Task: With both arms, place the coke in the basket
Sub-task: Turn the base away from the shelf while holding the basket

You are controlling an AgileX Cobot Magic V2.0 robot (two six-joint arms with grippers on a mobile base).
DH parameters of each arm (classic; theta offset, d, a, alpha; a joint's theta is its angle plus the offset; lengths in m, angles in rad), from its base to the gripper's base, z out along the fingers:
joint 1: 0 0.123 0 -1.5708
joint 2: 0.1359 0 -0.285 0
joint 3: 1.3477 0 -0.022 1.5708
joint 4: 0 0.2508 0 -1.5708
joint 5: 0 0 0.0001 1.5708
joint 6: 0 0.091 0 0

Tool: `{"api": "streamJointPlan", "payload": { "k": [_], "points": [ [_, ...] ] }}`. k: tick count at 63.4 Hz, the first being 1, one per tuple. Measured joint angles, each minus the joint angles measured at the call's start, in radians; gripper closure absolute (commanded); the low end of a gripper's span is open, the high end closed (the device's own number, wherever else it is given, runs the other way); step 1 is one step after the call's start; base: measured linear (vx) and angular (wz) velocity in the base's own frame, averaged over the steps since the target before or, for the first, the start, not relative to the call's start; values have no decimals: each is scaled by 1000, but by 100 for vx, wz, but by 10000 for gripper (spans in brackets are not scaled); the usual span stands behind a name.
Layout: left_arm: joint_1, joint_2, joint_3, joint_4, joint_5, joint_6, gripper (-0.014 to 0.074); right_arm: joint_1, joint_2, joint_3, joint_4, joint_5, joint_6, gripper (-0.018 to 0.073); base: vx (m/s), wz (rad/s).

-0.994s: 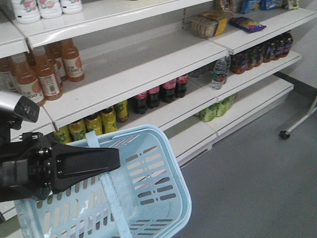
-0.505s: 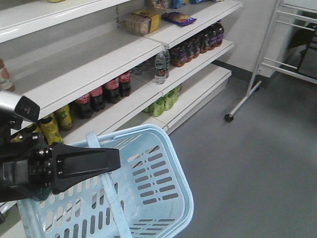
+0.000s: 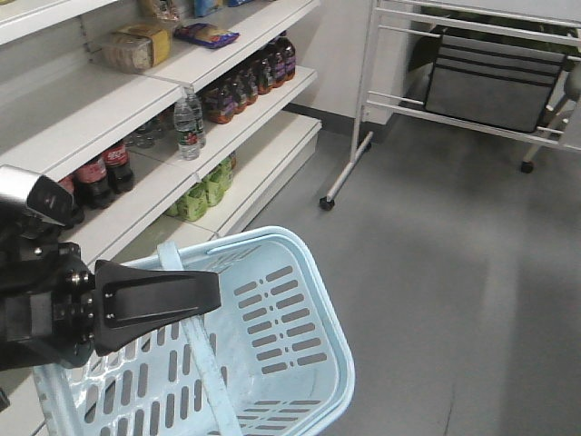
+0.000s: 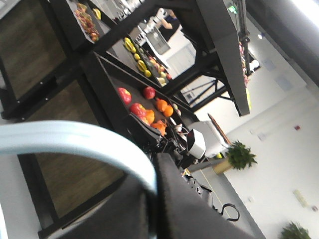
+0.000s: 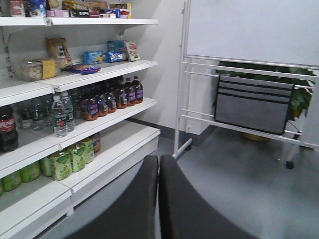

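Presently, from the floor beside the robot, the following is noted:

- Left gripper (image 3: 214, 294): a broad black wedge reaching in from the left edge of the front view and lying across the basket's mouth. The left wrist view shows the pale blue bar running into the seam between the two dark fingers, so the jaws are clamped on it.
- Basket (image 3: 277, 320): pale blue with slotted walls, sitting low and left in the front view. It is tilted, its near corner over the grey floor (image 3: 436, 272), close beside the lowest shelf.
- Handle bar (image 3: 207, 368): flat and blue, crossing the open top from the far rim to the near rim and passing under the left gripper.
- Right gripper (image 5: 158, 160): jaws pressed together with only a thin seam between them and nothing held, pointing toward the shelving and floor.
- Coke: on the shelving, at the left edge of the front view.
- Shelving (image 3: 109, 102): white, carrying dark bottles with red labels (image 3: 95, 175), water bottles (image 3: 186, 127) and green packs (image 3: 195, 195).
- White wheeled frame (image 3: 361, 136): stands on the floor beyond the shelf end, well apart from the basket.
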Motion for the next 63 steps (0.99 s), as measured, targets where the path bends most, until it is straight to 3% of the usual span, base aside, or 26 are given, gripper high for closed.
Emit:
{"api": "streamJointPlan", "payload": {
  "k": [63],
  "points": [
    [0,0,0,0,0,0,603,0,0,0,0,0,0,564,7,-37]
  ]
}}
